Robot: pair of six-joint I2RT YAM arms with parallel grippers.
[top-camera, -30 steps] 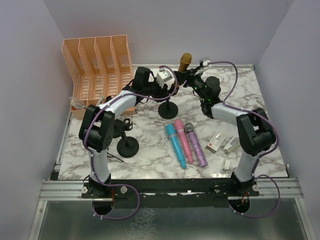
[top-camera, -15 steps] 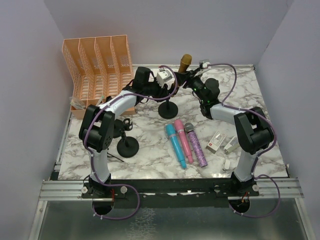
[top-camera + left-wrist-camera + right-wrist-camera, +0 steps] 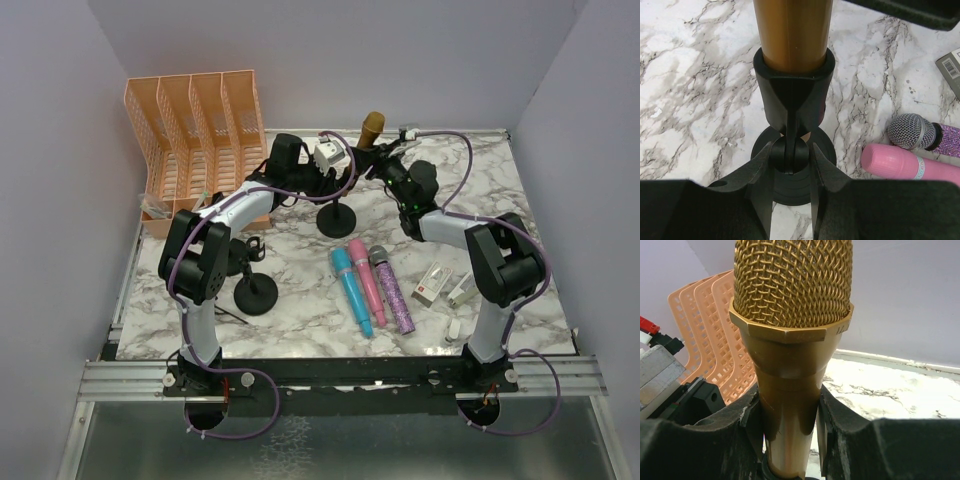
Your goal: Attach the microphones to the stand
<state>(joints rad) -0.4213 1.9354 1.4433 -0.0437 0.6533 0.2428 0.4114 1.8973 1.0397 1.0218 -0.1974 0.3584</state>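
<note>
A marbled bench (image 3: 300, 290) between pale walls carries an orange file rack (image 3: 195, 120) at back left. At back centre a black stand (image 3: 336, 218) holds the gold microphone (image 3: 372, 127) in its clip, head up. The left tool (image 3: 790, 160) clamps the stand's stem beneath the clip; the right tool (image 3: 790, 425) grips the gold microphone's body. The cyan microphone (image 3: 352, 285), pink microphone (image 3: 366, 275) and purple microphone (image 3: 392, 290) lie side by side nearer the front.

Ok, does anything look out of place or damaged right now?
Nothing stands out. The gold microphone sits in the stand, right gripper shut on it, left gripper shut on the stand lower down. The blue microphone, pink microphone and purple microphone lie side by side on the table, intact.
</note>
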